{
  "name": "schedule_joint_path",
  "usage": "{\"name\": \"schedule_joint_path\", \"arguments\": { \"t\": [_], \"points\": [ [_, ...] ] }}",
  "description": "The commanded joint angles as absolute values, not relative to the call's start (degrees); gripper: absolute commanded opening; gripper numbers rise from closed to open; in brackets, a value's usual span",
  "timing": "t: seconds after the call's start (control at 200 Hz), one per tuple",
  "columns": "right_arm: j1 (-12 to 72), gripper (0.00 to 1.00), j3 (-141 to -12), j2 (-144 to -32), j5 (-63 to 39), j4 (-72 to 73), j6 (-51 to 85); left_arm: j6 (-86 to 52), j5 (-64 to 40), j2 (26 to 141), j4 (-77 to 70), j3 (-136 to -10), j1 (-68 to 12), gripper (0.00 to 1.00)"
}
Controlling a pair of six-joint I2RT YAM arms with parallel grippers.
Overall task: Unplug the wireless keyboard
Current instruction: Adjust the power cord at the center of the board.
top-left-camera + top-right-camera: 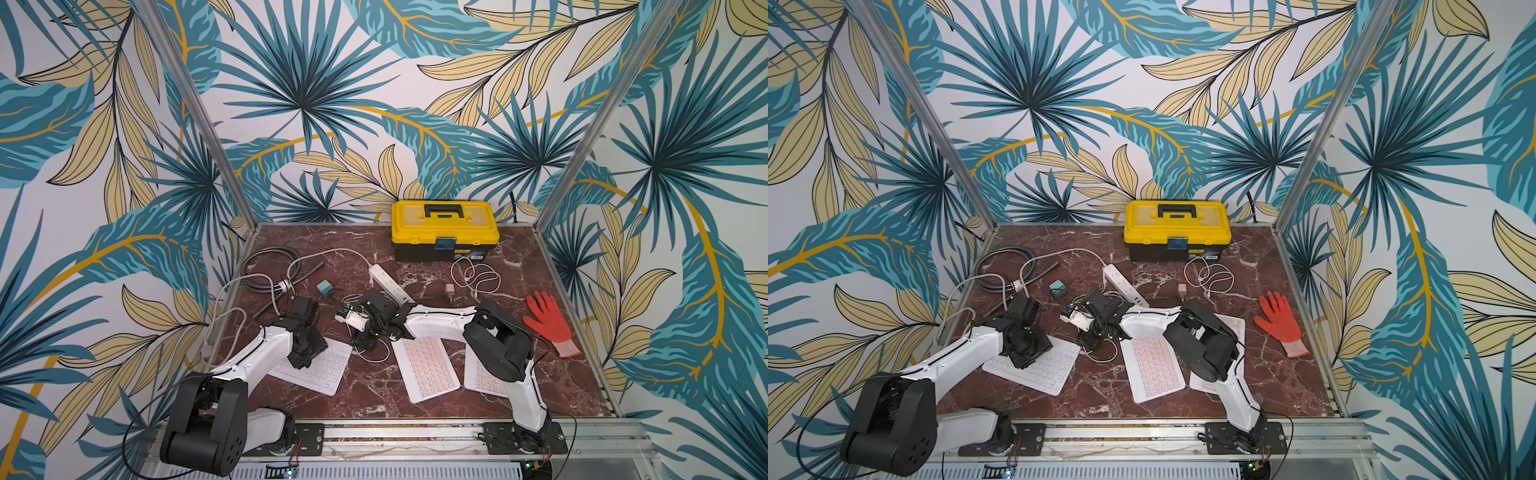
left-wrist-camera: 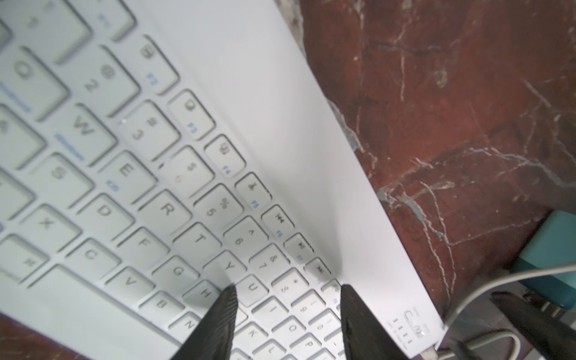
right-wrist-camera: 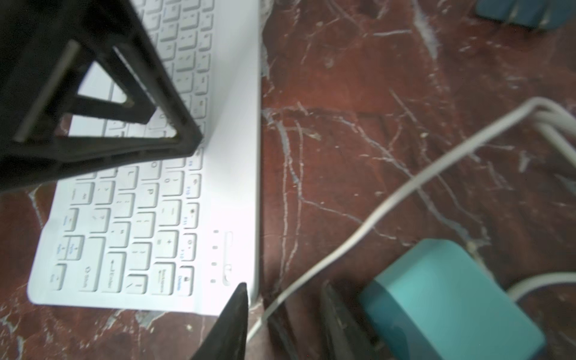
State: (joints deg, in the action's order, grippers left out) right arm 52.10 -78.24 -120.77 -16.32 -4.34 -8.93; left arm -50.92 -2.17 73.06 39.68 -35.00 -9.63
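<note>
At the back a yellow toolbox (image 1: 444,226) is sitting with its lid down, so I cannot tell what it is holding. It is standing on a red-brown marble table (image 1: 374,395), and leafy blue-and-gold wallpaper is wrapping round three sides between metal posts. The white keyboard (image 1: 322,372) is lying at an angle toward the left front. The left pincer (image 2: 288,290) is reaching down onto its keys, fingers spread with nothing between them. The right pincer (image 3: 283,290) is hovering at the keyboard's far corner, jaws apart, with the white cable (image 3: 389,199) running loose through the gap (its plug is sitting right at that corner's edge, though I cannot tell whether it is seated). A pink keyboard (image 1: 426,370) is lying in the middle. The right arm is crossing its top edge and covering much of a third keyboard (image 1: 484,380). Around them a power strip (image 1: 390,282), a grey cable coil (image 1: 266,270), a teal charger (image 1: 323,287), a small plug (image 1: 450,292), a looped white cord (image 1: 478,278) and an orange glove (image 1: 546,322) are lying about.
</note>
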Motion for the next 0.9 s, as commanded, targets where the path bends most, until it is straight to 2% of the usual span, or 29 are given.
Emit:
{"name": "schedule_joint_path", "arguments": {
  "t": [0.0,0.235,0.476,0.531,0.696,0.896],
  "points": [
    [52.20,0.40,-76.72,-119.51,-15.49,-1.34,-4.96,-49.86,-1.42,76.17,38.06,-32.49,-8.87,0.55],
    [51.59,0.41,-79.97,-123.47,-18.03,-3.23,-2.78,-49.66,-1.56,76.46,37.61,-32.43,-8.87,0.55],
    [51.60,0.35,-84.97,-127.46,-15.93,-7.73,-1.76,-49.49,-2.97,76.46,37.11,-32.60,-8.88,0.55],
    [51.59,0.32,-85.89,-128.08,-15.74,-8.58,-1.76,-49.45,-2.96,76.46,37.11,-32.69,-8.87,0.55],
    [51.60,0.16,-87.19,-128.34,-15.60,-10.42,-2.11,-49.39,-2.90,76.77,37.09,-32.76,-8.85,0.55],
    [50.23,0.09,-85.27,-124.60,-10.63,-11.85,-6.99,-49.35,-2.68,76.77,36.92,-32.61,-8.88,0.55]
  ]
}}
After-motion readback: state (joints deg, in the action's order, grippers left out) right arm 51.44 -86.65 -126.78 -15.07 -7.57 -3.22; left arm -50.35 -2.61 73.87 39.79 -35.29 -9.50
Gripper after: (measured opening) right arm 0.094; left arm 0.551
